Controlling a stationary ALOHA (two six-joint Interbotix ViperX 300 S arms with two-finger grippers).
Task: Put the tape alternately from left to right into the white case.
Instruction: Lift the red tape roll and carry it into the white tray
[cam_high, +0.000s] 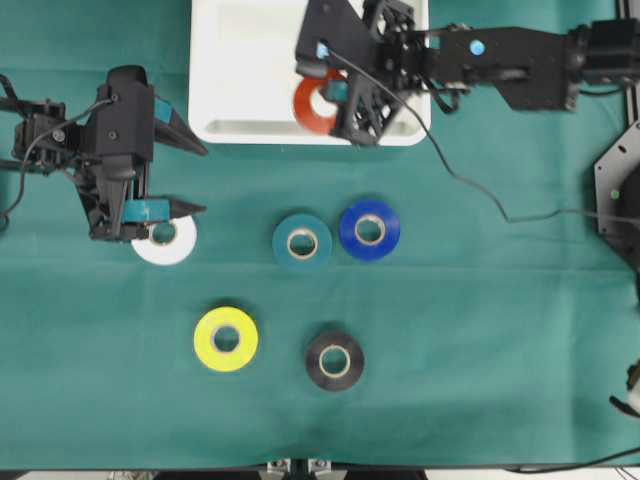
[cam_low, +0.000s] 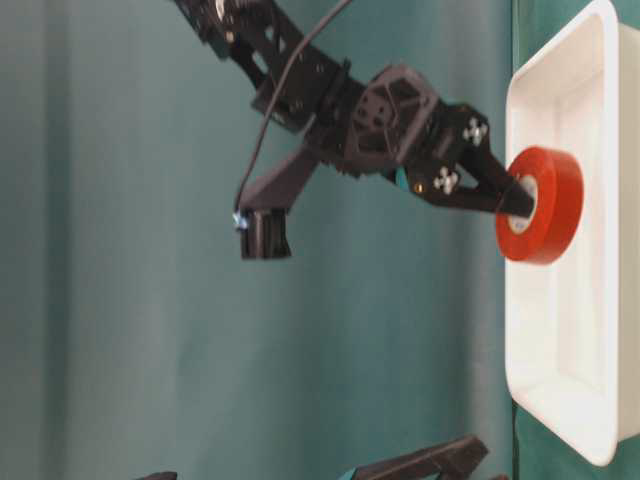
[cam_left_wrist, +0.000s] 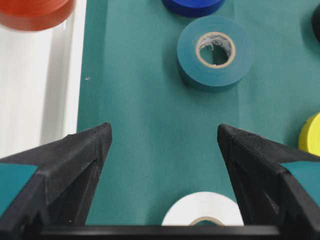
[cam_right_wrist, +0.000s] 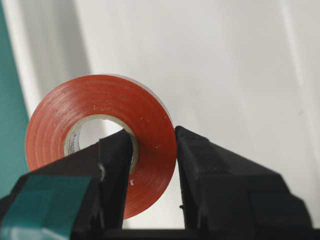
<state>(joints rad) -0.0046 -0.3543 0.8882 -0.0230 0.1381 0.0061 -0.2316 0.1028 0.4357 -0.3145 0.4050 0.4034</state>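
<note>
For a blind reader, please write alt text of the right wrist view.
The right pincer grips a red-orange tape roll through its wall, one finger inside the pale core, above the glossy white case. Green cloth shows at the left edge.

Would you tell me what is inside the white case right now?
Only the red-orange roll, pinched by the right gripper, shows over the white case. The arm covers the case's right part, so that stays unknown.
</note>
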